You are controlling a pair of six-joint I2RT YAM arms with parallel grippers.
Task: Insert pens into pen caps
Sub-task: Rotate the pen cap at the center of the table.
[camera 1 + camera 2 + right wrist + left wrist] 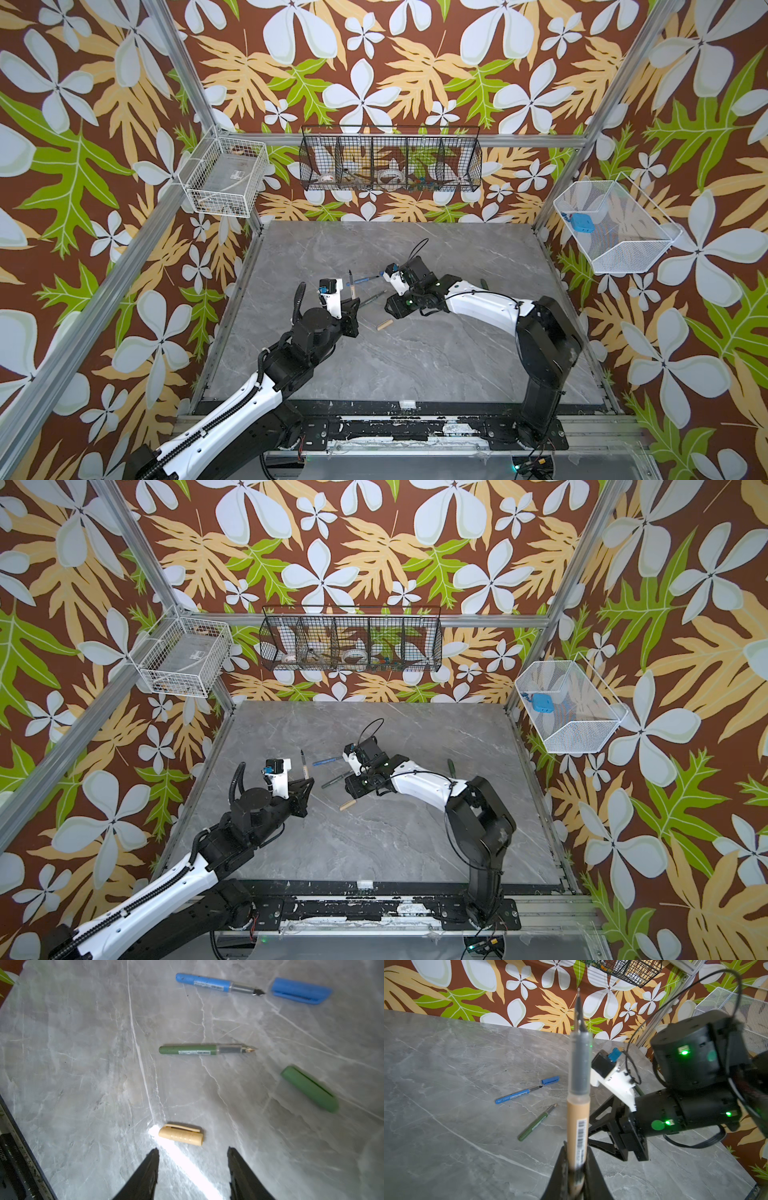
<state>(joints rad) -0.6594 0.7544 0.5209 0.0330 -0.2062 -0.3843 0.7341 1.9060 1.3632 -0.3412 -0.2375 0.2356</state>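
While the left gripper (576,1153) is clenched on the lower barrel of the tan pen (578,1105), whose dark tip points away from it toward the far edge of the bench (415,365), the right gripper (192,1152) hangs released, jaws apart, just short of the tan cap (180,1134). That cap lies on its side near the bench's middle, touching neither finger. Beyond it, toward the far edge, lies a green pen (199,1049), uncapped. Farther on lies the blue pen (212,983), also uncapped, with the blue cap (301,990) just off its tip, not touching. A green cap (309,1088) lies loose off the green pen's tip end, apart from it. A second green pen (483,283) shows partly behind the right arm, toward the right edge; whether it is capped I cannot tell.
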